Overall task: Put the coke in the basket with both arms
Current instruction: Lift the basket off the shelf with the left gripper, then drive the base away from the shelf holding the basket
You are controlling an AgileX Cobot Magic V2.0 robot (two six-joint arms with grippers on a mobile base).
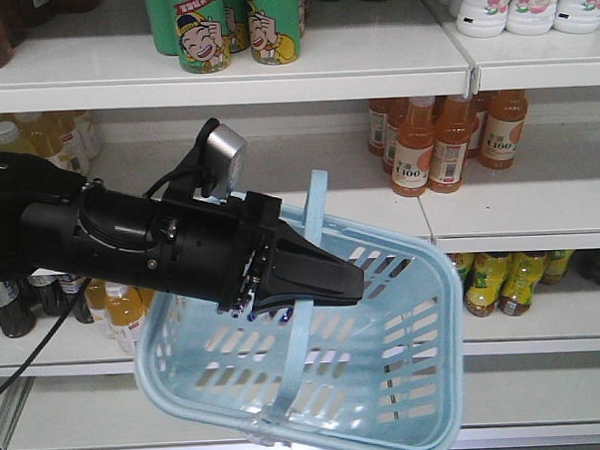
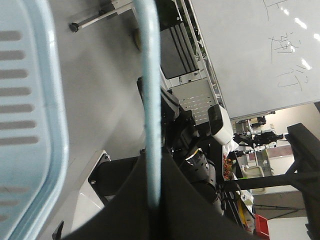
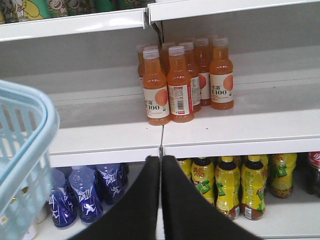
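Note:
The light blue basket (image 1: pixel 426 379) hangs tilted in front of the shelves. My left gripper (image 1: pixel 354 283) is shut on its hoop handle (image 1: pixel 315 209). In the left wrist view the handle (image 2: pixel 150 100) runs up from between the shut jaws of my left gripper (image 2: pixel 152 200), and the basket's rim (image 2: pixel 50 115) is at the left. My right gripper (image 3: pixel 160 165) is shut and holds nothing. It faces the shelves, with the basket (image 3: pixel 25 135) to its left. A dark bottle with a red band (image 3: pixel 314 165) peeks in at the right edge; I cannot tell whether it is the coke.
Orange juice bottles (image 3: pixel 180 85) stand on the middle shelf. Below are blue bottles (image 3: pixel 85 192) and yellow-labelled tea bottles (image 3: pixel 230 187). Green cans (image 1: pixel 204 30) and white bottles (image 1: pixel 529 1) fill the top shelf. White shelf edges (image 1: pixel 224 89) jut forward.

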